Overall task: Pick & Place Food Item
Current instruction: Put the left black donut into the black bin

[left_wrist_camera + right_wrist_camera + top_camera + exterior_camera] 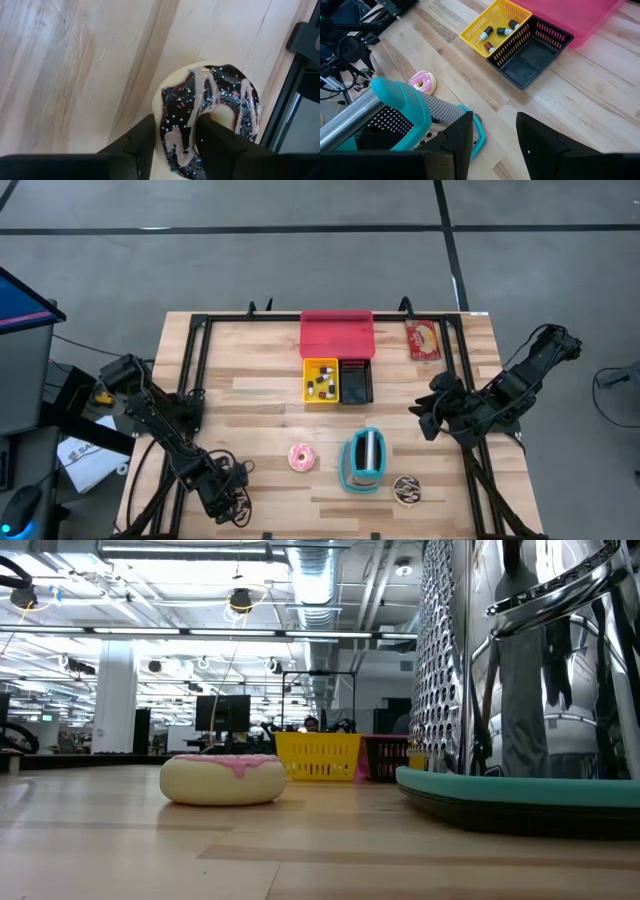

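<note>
A chocolate-iced doughnut (220,95) with pink drizzle and sprinkles lies flat on the wooden table by its near left corner. My left gripper (176,122) (232,505) is part open around it and hides it in the high view. A pink-iced doughnut (302,458) (222,778) rests flat near the table's middle. Another dark doughnut (407,490) lies near the front, right of the grater. My right gripper (430,415) (495,145) hangs open above the table's right part, holding nothing. My left gripper has one side of the doughnut's ring (177,135) between its two fingers. One finger (212,137) stands in the hole and the other (145,142) against the outer rim. The fingers come steeply from above. The doughnut lies flat on the table.
A steel grater with teal base and handle (363,460) (520,670) stands between the pink doughnut and the dark one. A yellow basket (321,380) with small bottles, a black basket (356,380), a pink tray (337,333) and a red packet (423,340) sit at the back. A black frame rail (300,75) runs beside the doughnut at my left gripper.
</note>
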Motion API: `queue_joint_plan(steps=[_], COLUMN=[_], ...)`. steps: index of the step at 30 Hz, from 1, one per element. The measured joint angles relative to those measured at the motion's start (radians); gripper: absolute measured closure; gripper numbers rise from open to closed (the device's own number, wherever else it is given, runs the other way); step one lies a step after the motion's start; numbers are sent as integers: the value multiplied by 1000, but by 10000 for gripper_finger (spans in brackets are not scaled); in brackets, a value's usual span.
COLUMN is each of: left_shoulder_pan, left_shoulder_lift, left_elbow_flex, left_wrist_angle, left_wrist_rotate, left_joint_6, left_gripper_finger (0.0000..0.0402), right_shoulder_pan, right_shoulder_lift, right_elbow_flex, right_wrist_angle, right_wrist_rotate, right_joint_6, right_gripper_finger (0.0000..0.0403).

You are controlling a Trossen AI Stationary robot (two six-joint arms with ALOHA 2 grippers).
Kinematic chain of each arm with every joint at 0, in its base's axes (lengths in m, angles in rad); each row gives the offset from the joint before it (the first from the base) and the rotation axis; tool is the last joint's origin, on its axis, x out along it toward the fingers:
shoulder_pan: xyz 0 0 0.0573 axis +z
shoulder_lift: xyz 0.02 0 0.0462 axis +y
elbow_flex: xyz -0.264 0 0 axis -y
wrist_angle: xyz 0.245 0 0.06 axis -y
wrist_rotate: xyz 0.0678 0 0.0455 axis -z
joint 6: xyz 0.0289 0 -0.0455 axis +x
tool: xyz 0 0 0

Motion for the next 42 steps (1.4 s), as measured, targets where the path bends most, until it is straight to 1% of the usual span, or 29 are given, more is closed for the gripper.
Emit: queue_joint_plan(steps=[8,14,21,25,27,31,34,39,42], left_shoulder_pan=[0,0,4,29,51,122,208,419,563], left_shoulder_lift=[-1,-3,-27,-67,-100,-183,-256,-369,-419], left_elbow_flex=[0,0,0,0,0,0,0,0,0], left_wrist_angle=[13,56,70,46,24,-21,-41,-26,38], left_wrist_rotate=[-9,-58,-140,-198,-238,-322,-373,-407,-407], left_joint_6=[-47,-75,-112,-129,-129,-92,-17,193,366], left_gripper_finger=[297,303,309,310,310,310,310,310,310], right_shoulder_pan=[0,0,0,0,0,0,-9,-39,-69], right_shoulder_lift=[0,0,0,0,0,-12,-30,-74,-103], right_elbow_flex=[0,0,0,0,0,0,0,0,0], right_wrist_angle=[-1,0,21,22,22,43,75,113,139], right_wrist_rotate=[0,0,0,3,21,76,108,117,118], right_joint_6=[0,0,-11,-11,-10,-31,-76,-153,-213], right_gripper_finger=[259,259,259,259,259,259,259,259,259])
